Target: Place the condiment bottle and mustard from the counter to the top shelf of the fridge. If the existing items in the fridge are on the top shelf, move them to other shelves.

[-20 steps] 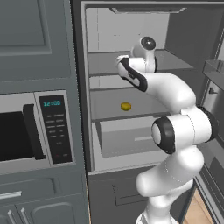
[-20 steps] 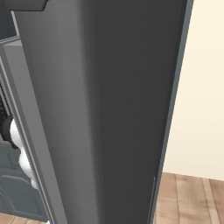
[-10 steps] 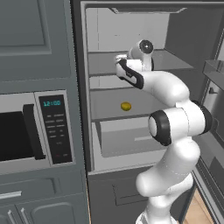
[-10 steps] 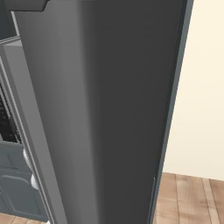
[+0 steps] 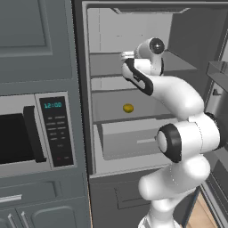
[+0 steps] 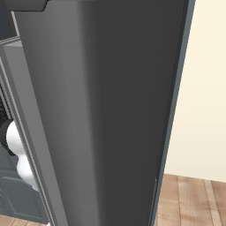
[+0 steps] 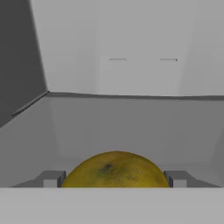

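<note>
Gripper (image 7: 116, 179) on fridge's top shelf (image 7: 131, 127), jaws w/ a lemon (image 7: 114, 169) between them (clamped or not, can't tell). 2nd lemon (image 5: 128, 107) sits mid lower shelf (image 5: 111, 107).

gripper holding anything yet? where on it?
Cannot be told. The gripper has one fingertip on each side of the round yellow lemon-like fruit on the grey shelf; contact isn't visible.

Two small yellow fruits by my count: one lemon (image 5: 128, 107) sitting alone on a lower shelf, and a second lemon (image 7: 115, 169) right between the finger tips in the hand view. One fridge (image 5: 133, 26), standing open, one pale drawer (image 5: 133, 138) in it, and one microwave (image 5: 31, 129) at nine o'clock of it.
</note>
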